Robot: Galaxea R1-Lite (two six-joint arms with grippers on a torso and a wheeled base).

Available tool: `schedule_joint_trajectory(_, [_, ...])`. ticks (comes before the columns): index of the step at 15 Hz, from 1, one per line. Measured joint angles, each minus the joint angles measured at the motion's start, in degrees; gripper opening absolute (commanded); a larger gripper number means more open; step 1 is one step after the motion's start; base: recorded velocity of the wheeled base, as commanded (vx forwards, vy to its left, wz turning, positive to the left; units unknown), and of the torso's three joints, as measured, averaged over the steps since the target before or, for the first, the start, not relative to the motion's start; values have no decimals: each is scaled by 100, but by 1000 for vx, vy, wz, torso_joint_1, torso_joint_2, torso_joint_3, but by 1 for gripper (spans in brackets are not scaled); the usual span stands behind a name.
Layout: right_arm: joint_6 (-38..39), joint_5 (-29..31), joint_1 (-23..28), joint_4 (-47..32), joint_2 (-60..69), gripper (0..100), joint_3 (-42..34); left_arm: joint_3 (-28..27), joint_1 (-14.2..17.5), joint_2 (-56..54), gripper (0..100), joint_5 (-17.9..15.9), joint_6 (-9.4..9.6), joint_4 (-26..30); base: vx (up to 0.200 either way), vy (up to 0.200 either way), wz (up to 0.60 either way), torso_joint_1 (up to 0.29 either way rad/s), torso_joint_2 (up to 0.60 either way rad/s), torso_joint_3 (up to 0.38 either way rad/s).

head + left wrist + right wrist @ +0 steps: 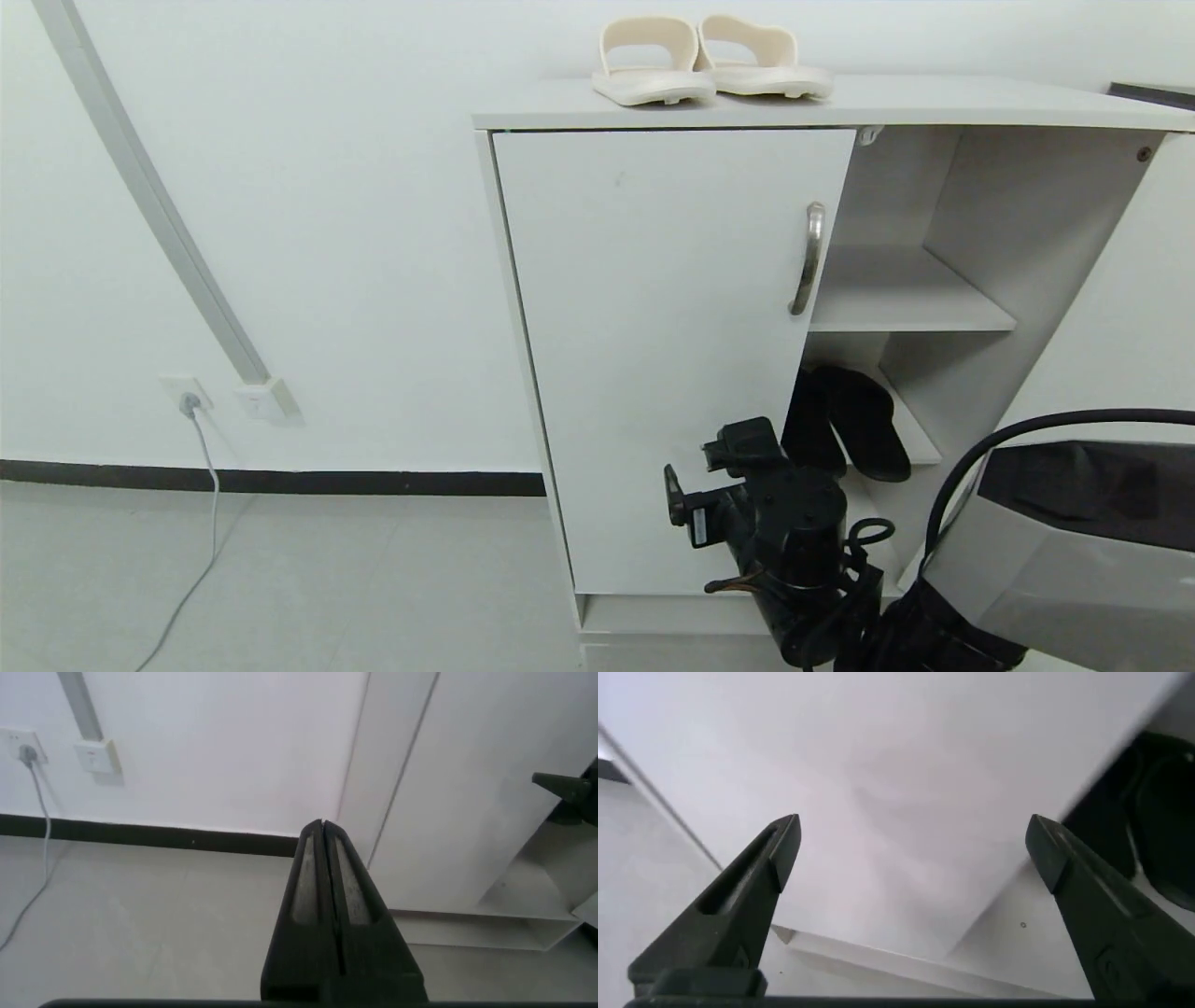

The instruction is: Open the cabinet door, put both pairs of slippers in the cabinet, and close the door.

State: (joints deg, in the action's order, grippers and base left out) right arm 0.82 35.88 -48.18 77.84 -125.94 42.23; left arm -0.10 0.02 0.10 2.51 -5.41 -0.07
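The white cabinet (840, 103) stands against the wall on a grey floor (327, 579). Its left door (653, 355) is shut, and its right door (1130, 299) is swung wide open at the cabinet's right side. Inside the open half, the upper shelf (896, 299) is bare.

The pair of black slippers (854, 425) sits on the lower shelf (920, 439) inside the cabinet, close to the edge of the shut door. The pair of cream slippers (653, 65) rests side by side on top of the cabinet, above the shut door, toes towards the front edge.

The right gripper (915, 831) is held low in front of the cabinet, facing the bottom part of the shut door. Its fingers are spread wide and grip nothing. The black slippers show just past one fingertip in the right wrist view.

The left gripper (322, 826) is to the left of the cabinet, pointing towards the foot of the wall. Its fingers are pressed flat together with nothing between them.

A curved metal handle (808, 257) runs upright along the shut door's right edge. Left of the cabinet, a grey conduit (140, 187) slants down the wall to a wall socket (187, 392). A grey cable (210, 523) drops from the socket across the black baseboard (280, 481) to the floor.
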Motion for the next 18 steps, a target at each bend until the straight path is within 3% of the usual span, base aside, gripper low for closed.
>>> schedule_joint_trajectory(3, [7,-68,-30,-51,105,100,-45,0,-5,0,0,-2,0,0,0,0,0,0,0,0])
schedule_joint_trajectory(7, [-102,-912,-94,-22,467,100,-697,0,-2,0,0,2,-2,0,0,0,0,0,0,0])
schedule_joint_trajectory(18, [-346,-985,-201,143,549,100,-1123,0,-2,0,0,13,-2,0,0,0,0,0,0,0])
